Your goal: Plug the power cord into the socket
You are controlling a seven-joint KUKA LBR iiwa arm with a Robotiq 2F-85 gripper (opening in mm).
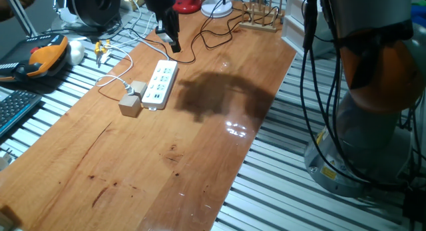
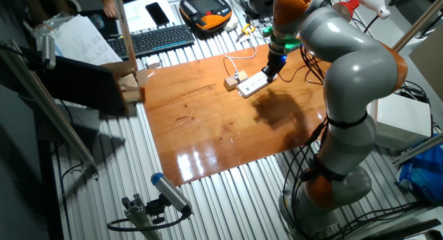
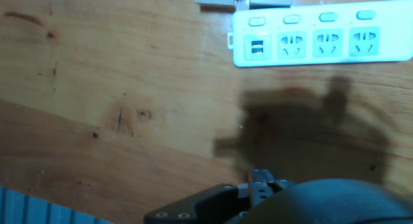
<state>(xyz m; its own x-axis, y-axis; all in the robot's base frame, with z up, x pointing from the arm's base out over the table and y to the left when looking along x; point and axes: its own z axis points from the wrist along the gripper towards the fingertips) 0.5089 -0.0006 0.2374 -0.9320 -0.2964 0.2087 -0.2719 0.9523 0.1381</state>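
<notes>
tool (image 1: 174,44) grip unclear | hand view: socket (image 3: 322,37) outlets | fixed: power cord (image 1: 113,81)

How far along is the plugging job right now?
Nothing looks done yet: the outlets of the power strip seen in the hand view are empty. The claw hangs above the strip's far end; whether it holds anything is unclear. The white cord lies looped beside the strip, so plugging remains.
</notes>
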